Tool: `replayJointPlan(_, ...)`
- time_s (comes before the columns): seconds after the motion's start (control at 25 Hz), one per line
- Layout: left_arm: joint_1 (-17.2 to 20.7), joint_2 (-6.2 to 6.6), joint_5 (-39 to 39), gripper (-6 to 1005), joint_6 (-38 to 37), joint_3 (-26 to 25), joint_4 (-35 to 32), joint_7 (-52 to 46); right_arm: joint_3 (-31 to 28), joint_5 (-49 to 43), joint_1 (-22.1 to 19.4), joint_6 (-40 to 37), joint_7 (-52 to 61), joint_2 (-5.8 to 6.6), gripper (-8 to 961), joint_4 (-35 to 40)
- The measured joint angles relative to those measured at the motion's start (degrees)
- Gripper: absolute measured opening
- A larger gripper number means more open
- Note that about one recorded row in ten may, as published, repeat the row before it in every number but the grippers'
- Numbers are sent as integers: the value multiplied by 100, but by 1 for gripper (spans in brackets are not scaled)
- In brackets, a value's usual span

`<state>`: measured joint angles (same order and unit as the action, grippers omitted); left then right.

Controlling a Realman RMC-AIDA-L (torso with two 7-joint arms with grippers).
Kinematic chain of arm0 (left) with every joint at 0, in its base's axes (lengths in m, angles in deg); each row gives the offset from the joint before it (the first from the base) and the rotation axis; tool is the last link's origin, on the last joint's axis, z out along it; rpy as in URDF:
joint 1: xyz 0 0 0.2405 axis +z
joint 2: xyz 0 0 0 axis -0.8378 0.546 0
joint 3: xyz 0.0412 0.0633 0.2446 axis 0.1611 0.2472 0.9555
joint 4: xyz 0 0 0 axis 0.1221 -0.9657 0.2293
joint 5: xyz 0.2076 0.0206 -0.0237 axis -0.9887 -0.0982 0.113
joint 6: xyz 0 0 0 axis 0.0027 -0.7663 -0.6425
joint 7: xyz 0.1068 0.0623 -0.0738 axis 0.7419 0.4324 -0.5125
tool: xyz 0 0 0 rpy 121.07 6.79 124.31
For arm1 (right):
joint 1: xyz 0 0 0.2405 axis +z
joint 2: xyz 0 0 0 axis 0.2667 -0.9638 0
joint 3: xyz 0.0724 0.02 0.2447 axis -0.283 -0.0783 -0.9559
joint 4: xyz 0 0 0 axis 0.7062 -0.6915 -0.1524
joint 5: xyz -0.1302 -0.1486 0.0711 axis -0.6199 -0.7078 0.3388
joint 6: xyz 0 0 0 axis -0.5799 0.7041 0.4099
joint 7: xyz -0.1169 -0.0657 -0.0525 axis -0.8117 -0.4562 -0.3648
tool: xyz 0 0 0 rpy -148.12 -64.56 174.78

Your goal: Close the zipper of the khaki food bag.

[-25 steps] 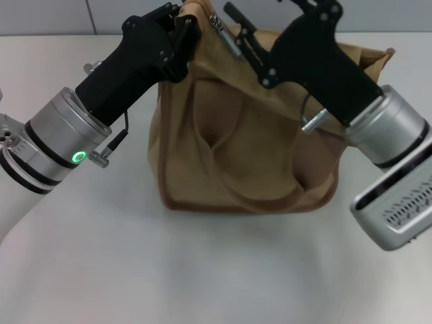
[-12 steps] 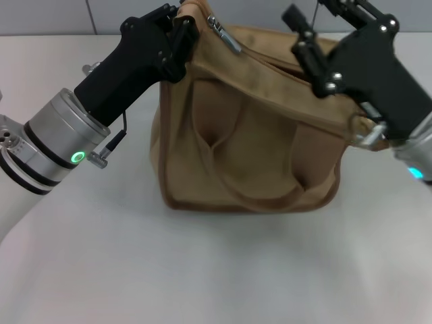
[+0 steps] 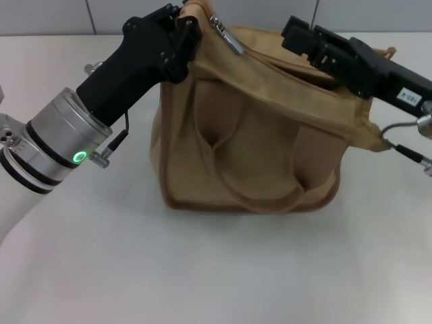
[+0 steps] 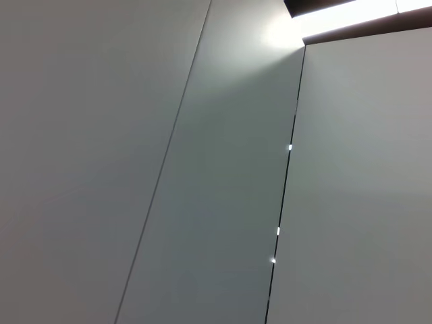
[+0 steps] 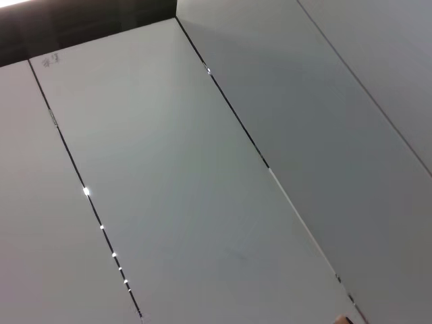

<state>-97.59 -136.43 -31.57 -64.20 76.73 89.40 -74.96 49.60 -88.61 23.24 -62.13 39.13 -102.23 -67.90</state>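
The left gripper [image 3: 181,42] pinches the upper left corner of the khaki food bag [image 3: 250,135] standing on the bench [image 3: 101,256]. Its soft canvas sags, so the zipper [image 3: 226,37] needs tension. The right gripper [image 3: 300,37] hovers above; its opening cannot be told.

The boxy khaki canvas food bag [image 3: 250,135] stands on the flat white table [image 3: 202,270]. The left gripper [image 3: 181,30] is at its top left corner, the small silver zipper pull [image 3: 226,37] just beside it. The right gripper [image 3: 297,34] lies over the bag's top right.
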Motion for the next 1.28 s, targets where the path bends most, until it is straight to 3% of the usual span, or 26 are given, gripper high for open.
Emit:
replayJointPlan(0.56, -74, 0, -15, 29, -56, 0, 22, 0, 334, -24, 393, 710, 791, 4, 423, 80)
replayJointPlan(1.28, -95, 0, -11, 30, -46, 0, 21, 0, 668, 12, 502, 691, 790, -10, 424, 81)
